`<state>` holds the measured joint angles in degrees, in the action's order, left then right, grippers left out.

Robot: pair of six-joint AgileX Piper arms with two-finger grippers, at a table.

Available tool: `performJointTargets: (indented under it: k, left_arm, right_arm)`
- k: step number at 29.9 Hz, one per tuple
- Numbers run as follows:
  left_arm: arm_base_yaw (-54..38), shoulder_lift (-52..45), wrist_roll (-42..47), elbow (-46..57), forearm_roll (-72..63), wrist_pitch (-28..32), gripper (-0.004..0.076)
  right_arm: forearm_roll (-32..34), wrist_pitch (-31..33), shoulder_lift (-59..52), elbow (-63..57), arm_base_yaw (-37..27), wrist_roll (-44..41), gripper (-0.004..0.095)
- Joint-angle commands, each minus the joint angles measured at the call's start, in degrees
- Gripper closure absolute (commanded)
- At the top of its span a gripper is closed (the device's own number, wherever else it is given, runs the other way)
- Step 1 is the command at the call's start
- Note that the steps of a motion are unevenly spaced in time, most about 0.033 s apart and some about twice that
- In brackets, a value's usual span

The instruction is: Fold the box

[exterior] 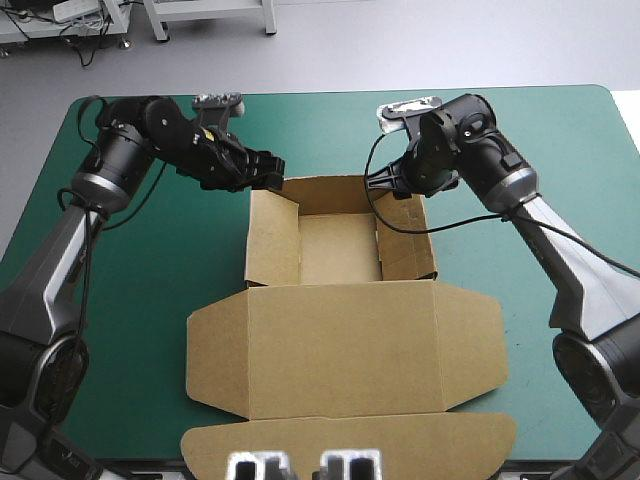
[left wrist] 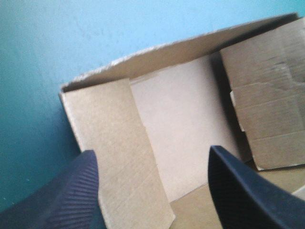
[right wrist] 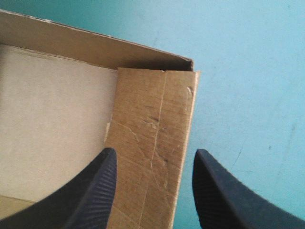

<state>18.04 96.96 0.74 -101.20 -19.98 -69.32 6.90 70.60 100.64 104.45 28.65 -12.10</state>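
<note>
"When the arms stood at the box (exterior: 340, 320), what could you not make out?"

"In the high view the right gripper (right wrist: 155, 152) was mostly hidden behind its own wrist. The front flap (exterior: 350, 440) of the lid (exterior: 345, 345) ran out of the picture at the near edge. Neither wrist view took in the whole box, only a corner each."

"And the jaws?"

"Both were released, with the fingers standing well apart. The left gripper (left wrist: 151, 157) straddled the tray's left wall (left wrist: 119, 157), one finger over the teal-green cover (exterior: 150, 260) and the other over the tray floor. The right gripper straddled the right wall (right wrist: 152, 119) the same way. I could not tell whether any finger touched the board."

"Where did the box lie?"

"It lay at the middle of the table, with the grippers at the tray's two far corners."

"Which way did it point?"

"Its long axis ran from far to near. The tray (exterior: 338, 248) was at the far end, with its walls raised and its mouth upward. The lid lay flat on the cover toward the near edge, wider than the tray."
</note>
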Motion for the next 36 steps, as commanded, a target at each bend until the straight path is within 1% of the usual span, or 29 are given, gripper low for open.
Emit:
performJointTargets:
  k: [1, 3, 5, 6, 9, 13, 16, 19, 23, 24, 27, 30, 33, 34, 35, 36]
  left_arm:
    - [-0.09, -3.54, -0.23, -9.06, -1.98, -4.45, 0.0387]
    - [-0.09, -5.19, -1.05, -10.81, -2.09, -4.45, 0.0532]
    - [-0.09, -7.78, -3.29, -11.26, -2.09, -4.45, 0.0704]
    - [-0.09, -9.28, -4.44, -11.26, -1.83, -4.45, 0.073]
    - [-0.09, -13.79, -4.79, -10.59, 1.01, -4.45, 0.0734]
    - [-0.09, -20.28, -4.24, -5.87, 7.24, -4.45, 0.0734]
    - [-0.09, -25.65, -4.06, 1.96, 9.26, -4.45, 0.0734]
    - [-0.09, -31.48, -4.06, 11.22, 9.63, -4.45, 0.0734]
    - [-0.09, -38.79, -3.44, 22.41, 12.07, -4.45, 0.0734]
    - [-0.09, -40.82, -3.15, 24.61, 12.63, -4.45, 0.0734]
    - [-0.09, -46.8, -2.71, 32.17, 12.77, -4.42, 0.0734]
    - [-0.09, -53.16, -0.74, 38.39, 12.87, -4.42, 0.0734]
    - [-0.09, -60.22, 0.43, 43.97, 13.56, -4.42, 0.0734]
    - [-0.09, -62.5, 0.85, 45.8, 13.94, -4.42, 0.0734]
    - [-0.09, -64.68, 1.52, 47.57, 14.58, -4.42, 0.0734]
    - [-0.09, -66.35, 2.32, 49.2, 15.08, -4.42, 0.0734]
  right_arm:
    - [-2.05, 0.96, -4.27, 3.17, 0.09, 4.01, 0.0481]
    - [-2.19, 0.96, -4.74, 3.17, 0.09, 4.01, 0.0482]
    - [-0.55, 0.96, -4.85, 3.17, 0.09, 4.01, 0.0482]
    - [0.7, 0.96, -4.85, 3.07, 0.09, 3.89, 0.0482]
    - [3.27, 0.96, -4.85, 2.23, 0.09, 1.2, 0.0482]
    - [5.16, 0.96, -4.61, -1.48, -0.34, -0.73, 0.0482]
    - [3.81, 0.85, -3.99, -4.56, -1.76, -1.47, 0.0483]
    - [0.81, 0.26, -2.99, -5.97, -3.24, -1.34, 0.0503]
    - [-4.45, -0.5, -1.4, -6.11, -3.8, 0.15, 0.0591]
    - [-4.82, -0.5, -1.25, -6.11, -3.8, 0.15, 0.0608]
    - [-5.2, 0.21, 0.57, -6.11, -3.8, 0.53, 0.0664]
    - [-5.71, 0.97, 2.19, -6.11, -3.8, 3.19, 0.0727]
    - [-6.38, 0.97, 3.43, -6.11, -3.8, 3.78, 0.0846]
    - [-6.13, 0.97, 3.55, -6.11, -3.8, 3.78, 0.0899]
    - [-5.56, 0.97, 3.55, -6.11, -3.8, 4.16, 0.0928]
    - [-4.97, 0.97, 3.33, -6.11, -3.8, 4.65, 0.0927]
